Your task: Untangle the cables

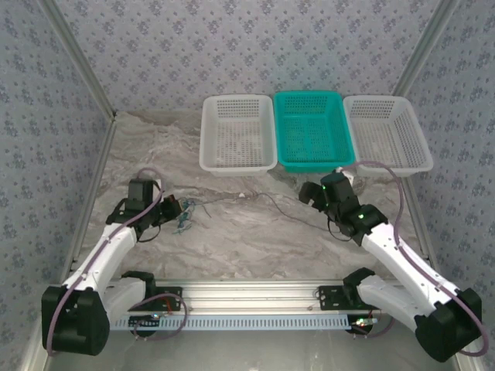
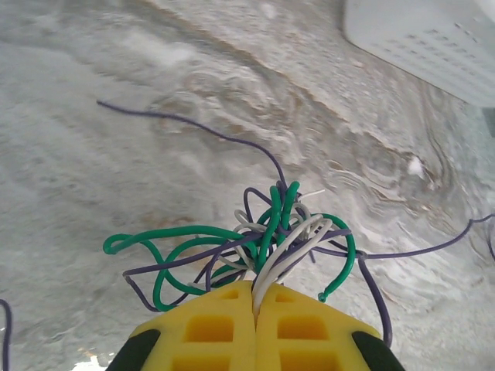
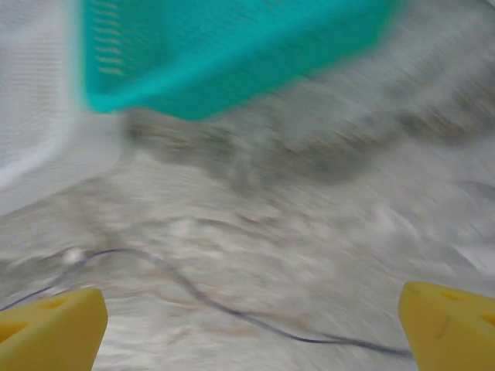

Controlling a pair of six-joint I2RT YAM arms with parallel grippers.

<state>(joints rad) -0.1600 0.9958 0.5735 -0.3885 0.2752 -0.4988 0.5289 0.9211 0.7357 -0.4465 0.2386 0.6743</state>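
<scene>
Marble tabletop [image 1: 255,239]: left gripper [image 2: 254,292] was clamped on the tangled cables [image 2: 267,232]; right gripper [image 3: 251,317] stood wide open over a dark strand [image 3: 193,294]. Next, probably: pinch that strand, pull clear.

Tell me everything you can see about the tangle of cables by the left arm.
The cables are thin, flexible wires in green, dark purple and white, knotted in a loose clump. Whether it rests on the marbled table is unclear. The shut left tool pinches several strands at the clump's near side. Green loops spread leftward. One dark strand trails away up-left and another runs off right.
</scene>
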